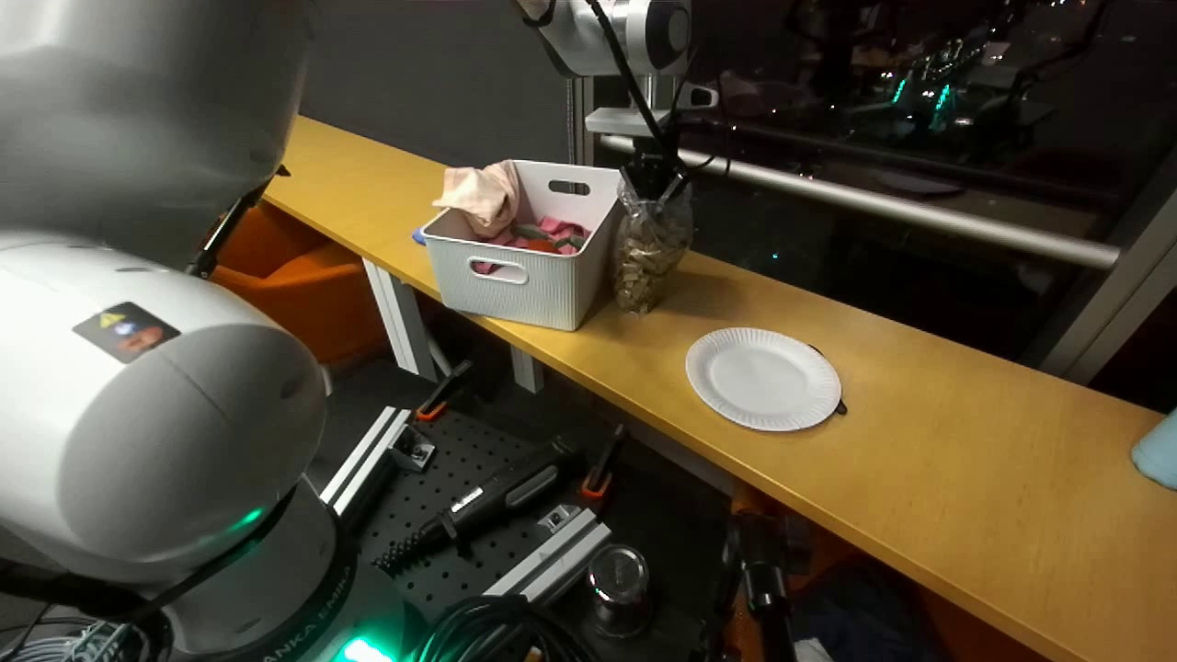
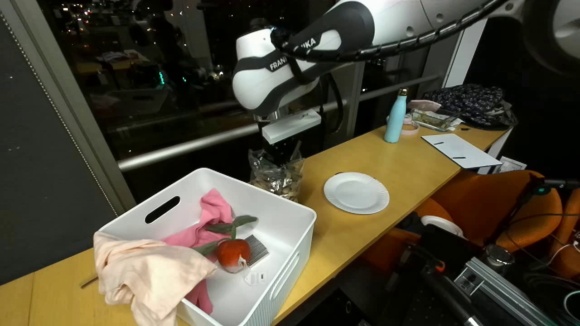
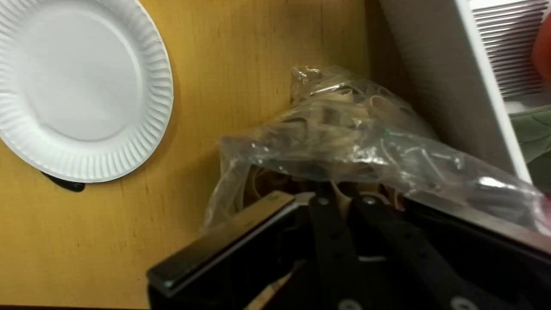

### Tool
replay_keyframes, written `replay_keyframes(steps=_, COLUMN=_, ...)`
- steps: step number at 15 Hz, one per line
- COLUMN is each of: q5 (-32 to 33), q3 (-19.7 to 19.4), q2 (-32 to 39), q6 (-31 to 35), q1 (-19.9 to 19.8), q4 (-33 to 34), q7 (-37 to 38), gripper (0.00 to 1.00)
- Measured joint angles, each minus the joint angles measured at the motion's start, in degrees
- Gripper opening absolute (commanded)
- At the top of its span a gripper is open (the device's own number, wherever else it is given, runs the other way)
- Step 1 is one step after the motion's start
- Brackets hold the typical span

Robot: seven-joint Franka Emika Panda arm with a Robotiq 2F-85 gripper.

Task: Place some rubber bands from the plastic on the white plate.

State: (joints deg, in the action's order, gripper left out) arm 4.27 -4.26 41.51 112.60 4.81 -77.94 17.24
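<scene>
white plate (image 1: 763,379) on table (image 1: 929,450) by dark window (image 1: 874,101)

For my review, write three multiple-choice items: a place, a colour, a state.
1. The clear plastic bag is:
A) between the white rectangular bin and round white paper plate
B) inside the bin
C) on the plate

2. The cloth over the bin's rim is:
A) navy
B) green
C) peach

3. The bag's mouth is:
A) knotted
B) open around the black end effector
C) taped

1A, both flank it in the wrist view; 2C, peach folds in an exterior view; 3B, the end effector reaches inside.
</scene>
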Motion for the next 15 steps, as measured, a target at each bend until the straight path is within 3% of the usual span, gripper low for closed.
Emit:
replay_keyframes(steps=8, q5=2.9, q3=-0.8, q2=-8.6, q6=0.1, q1=0.0, q4=-7.0, q7=4.0, gripper=0.01)
replay_keyframes(steps=15, q5=4.8, q3=-1.6, q2=-11.6, q6=3.1, q1=0.0, q4=-8.1, q7=8.4, gripper=0.01)
